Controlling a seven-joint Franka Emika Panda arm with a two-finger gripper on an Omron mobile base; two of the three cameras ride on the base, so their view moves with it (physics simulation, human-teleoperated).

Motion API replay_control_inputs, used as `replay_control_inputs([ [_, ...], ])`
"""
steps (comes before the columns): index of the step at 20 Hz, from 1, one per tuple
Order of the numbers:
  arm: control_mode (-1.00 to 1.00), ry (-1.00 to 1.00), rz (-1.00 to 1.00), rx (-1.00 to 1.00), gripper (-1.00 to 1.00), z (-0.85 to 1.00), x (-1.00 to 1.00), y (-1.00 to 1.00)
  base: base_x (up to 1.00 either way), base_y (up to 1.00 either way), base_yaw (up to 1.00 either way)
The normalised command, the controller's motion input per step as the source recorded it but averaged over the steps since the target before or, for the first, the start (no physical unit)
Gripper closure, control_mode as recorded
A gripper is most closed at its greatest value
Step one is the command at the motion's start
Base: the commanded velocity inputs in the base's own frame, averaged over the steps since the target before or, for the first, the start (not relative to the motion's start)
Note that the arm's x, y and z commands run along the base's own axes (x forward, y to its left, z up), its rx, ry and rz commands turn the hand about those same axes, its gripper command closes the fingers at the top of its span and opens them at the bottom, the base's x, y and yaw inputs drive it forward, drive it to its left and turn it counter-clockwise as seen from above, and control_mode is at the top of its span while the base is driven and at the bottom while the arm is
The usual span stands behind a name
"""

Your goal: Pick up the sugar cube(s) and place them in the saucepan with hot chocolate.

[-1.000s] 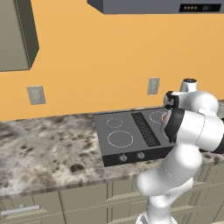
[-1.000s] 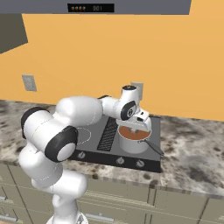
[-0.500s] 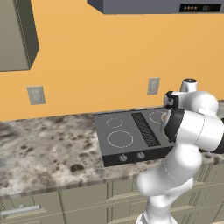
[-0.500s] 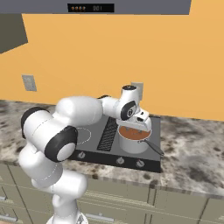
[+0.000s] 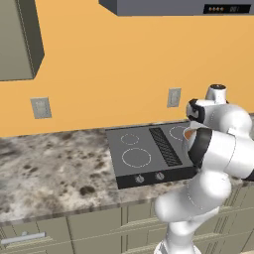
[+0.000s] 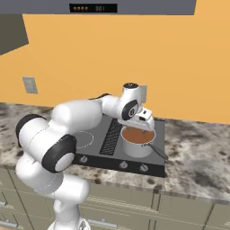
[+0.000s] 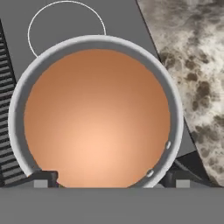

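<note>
The saucepan point(image 7: 15, 105) is a round silver-grey pan holding smooth reddish-brown hot chocolate, seen from straight above in the hand view. My gripper point(image 7: 113, 178) hangs over it, open, with one fingertip point(image 7: 43, 177) at each side of the near rim and nothing between them. From the right base view the saucepan point(image 6: 134, 149) stands on the right of the cooktop, its thin dark handle point(image 6: 158, 152) pointing to the front right, and the gripper point(image 6: 143, 127) is just above the liquid. The sugar cube is out of view.
The dark cooktop point(image 6: 96, 155) has white burner rings point(image 5: 136, 157), a central grille and front knobs point(image 6: 122, 165). Speckled granite counter point(image 5: 44, 173) runs on both sides. An orange wall with outlets point(image 5: 173, 97) stands behind, and a range hood point(image 6: 94, 7) hangs overhead.
My gripper's fingers have spread apart above the saucepan. The arm has shifted slightly and the pan stays where it was.
</note>
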Motion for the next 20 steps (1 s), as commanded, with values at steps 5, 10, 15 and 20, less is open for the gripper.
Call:
replay_control_inputs([
  [5, -1.0, -0.07, 0.0, 0.0, -1.0, 0.79, -0.29, 0.58, 0.0, 0.0, 0.0],
  [10, -1.0, -0.07, 0.0, 0.0, -1.0, 0.42, -0.39, 0.99, 0.0, 0.0, 0.0],
  [15, -1.0, 0.0, 0.1, 0.0, -1.0, 0.34, -0.5, 1.0, 0.0, 0.0, 0.0],
  [20, -1.0, -0.03, 0.23, 0.0, -1.0, 0.06, -0.64, 0.99, 0.0, 0.0, 0.0],
])
